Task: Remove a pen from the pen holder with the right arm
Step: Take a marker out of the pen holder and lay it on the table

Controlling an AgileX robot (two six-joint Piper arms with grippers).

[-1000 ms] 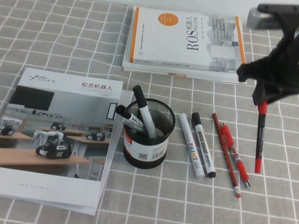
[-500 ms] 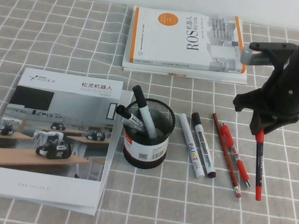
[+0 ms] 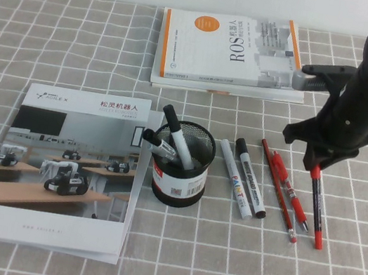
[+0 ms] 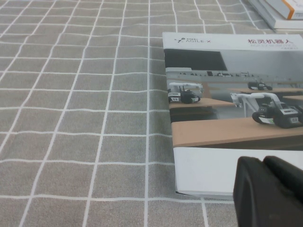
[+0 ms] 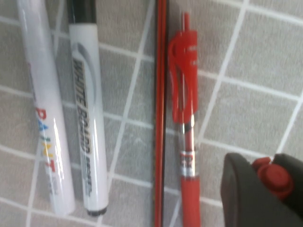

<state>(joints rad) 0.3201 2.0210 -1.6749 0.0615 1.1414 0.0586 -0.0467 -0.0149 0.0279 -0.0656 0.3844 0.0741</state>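
The right gripper (image 3: 316,166) beside the laid-out pens (image 3: 284,178) clamps a black, red-ended pen (image 3: 316,207); left gripper (image 4: 263,165), fingers (image 4: 284,189) together, near the brochure (image 4: 227,94).

Grey tablecloth (image 3: 80,41) with white grid, black mesh pen holder (image 3: 177,183), red-and-black pen (image 3: 316,211).

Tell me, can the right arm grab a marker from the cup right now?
Probably not yet: the right end effector is shut on a red-and-black pen, beside the laid-out pens. The mesh cup is open on top. The left end effector hovers over the brochure.
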